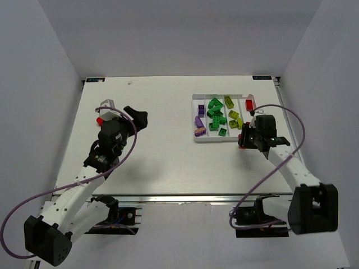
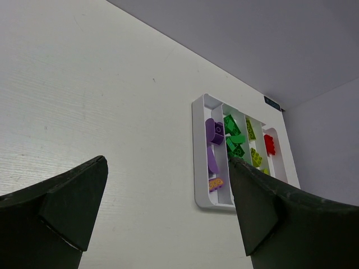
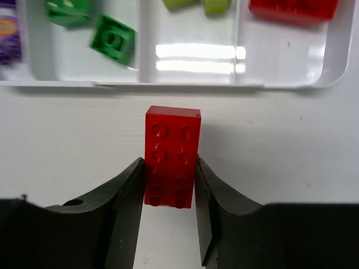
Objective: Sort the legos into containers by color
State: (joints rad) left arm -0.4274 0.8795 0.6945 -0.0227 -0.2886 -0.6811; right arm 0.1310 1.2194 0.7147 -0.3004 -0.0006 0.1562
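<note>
Right wrist view: my right end effector [image 3: 168,168] is narrowed onto a red brick [image 3: 171,140], one finger pressed to each long side. The brick is held in the air above the counter [image 3: 291,145], just outside the near wall of the tray [image 3: 168,84] and not touching it.

From the top view, the right end effector [image 1: 242,140] sits at the tray's near right corner. The arm runs back from there at a slant to its base at the near right.

Inside the tray [image 1: 194,117] the purple bricks [image 1: 199,124] fill the leftmost compartment, then come the green bricks [image 1: 216,115] and the yellow-green bricks [image 1: 233,115]. A second red brick [image 1: 249,104] lies in the rightmost one.

The tray is close to the counter's far right corner, so I have little room to its right before the edge and the side wall.

My left end effector [image 1: 137,116] is spread wide, holding nothing, and points toward the tray from the left half. That arm is folded with its elbow up. A broad stretch of counter [image 1: 162,151] lies between it and the tray.
</note>
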